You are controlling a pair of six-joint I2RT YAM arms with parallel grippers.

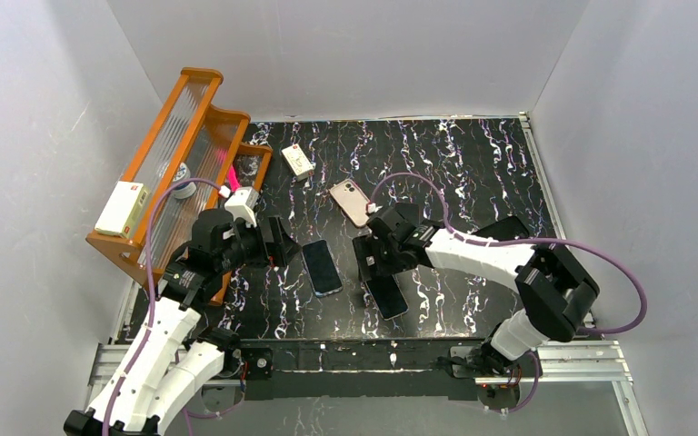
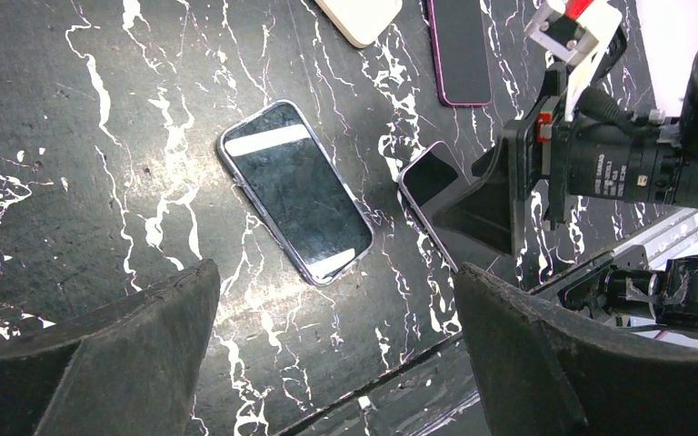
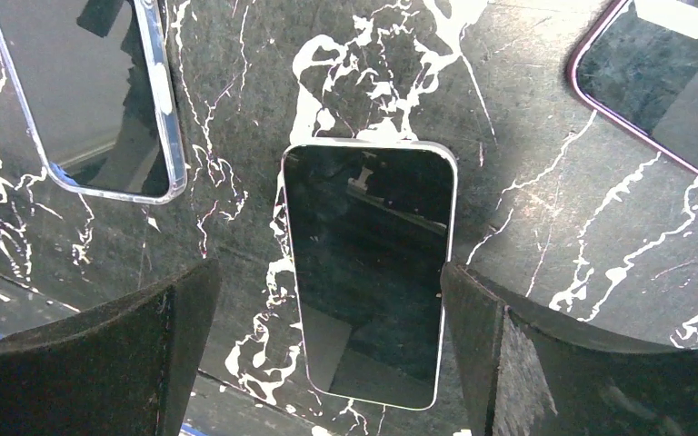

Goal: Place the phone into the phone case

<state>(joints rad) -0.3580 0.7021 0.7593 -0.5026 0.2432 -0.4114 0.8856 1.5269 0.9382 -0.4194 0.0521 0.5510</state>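
Note:
A dark phone with a silver edge [image 3: 368, 272] lies screen up on the black marble table [image 1: 473, 173]. It also shows near the front of the table in the top view [image 1: 387, 296]. My right gripper [image 3: 327, 271] is open and straddles the phone's lower half. Its right finger [image 3: 509, 354] is at the phone's edge, and its left finger stands apart from the phone. A clear-rimmed phone case [image 1: 322, 266] with a dark glossy inside lies just left of the phone [image 3: 91, 100]. My left gripper [image 2: 336, 271] is open and empty, high above the table.
A purple-rimmed phone [image 3: 663, 73] lies beside the right gripper [image 1: 373, 262]. A pink phone [image 1: 350, 202] lies back up behind it. A small white box [image 1: 297, 161] lies farther back. An orange rack [image 1: 177, 154] stands along the left wall. The table's front edge [image 2: 391, 372] is close.

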